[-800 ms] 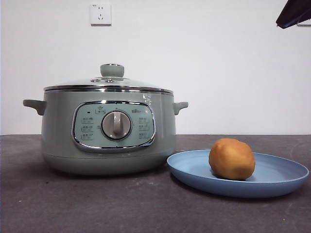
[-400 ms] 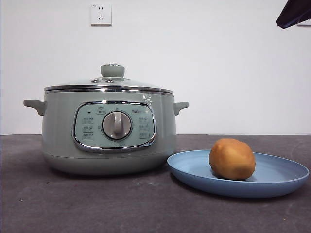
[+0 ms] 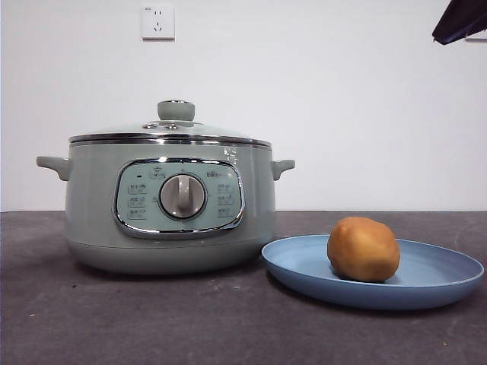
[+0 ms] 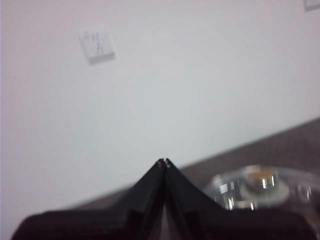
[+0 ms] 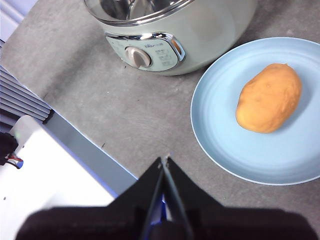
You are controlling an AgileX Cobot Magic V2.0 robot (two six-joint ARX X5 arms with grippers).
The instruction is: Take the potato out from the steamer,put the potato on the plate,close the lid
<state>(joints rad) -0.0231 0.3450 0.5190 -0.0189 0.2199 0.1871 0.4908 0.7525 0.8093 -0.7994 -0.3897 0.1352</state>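
Observation:
The golden-brown potato (image 3: pixel 363 249) lies on the light-blue plate (image 3: pixel 441 277), to the right of the sage-green steamer (image 3: pixel 91 213). The glass lid (image 3: pixel 171 131) with its green knob sits shut on the steamer. My right gripper (image 5: pixel 164 160) is shut and empty, high above the table near its front edge, looking down on the potato (image 5: pixel 269 98), the plate (image 5: pixel 220 135) and the steamer (image 5: pixel 210 35). My left gripper (image 4: pixel 163 162) is shut and empty, raised beside the lid (image 4: pixel 260 187). One arm shows only as a dark tip (image 3: pixel 460 19) at the top right of the front view.
A white wall socket (image 3: pixel 157 21) is on the wall behind the steamer. The dark grey table (image 3: pixel 190 319) runs in front of the pot and plate. In the right wrist view the table's edge (image 5: pixel 85 150) and a white base beyond it (image 5: pixel 45 175) show.

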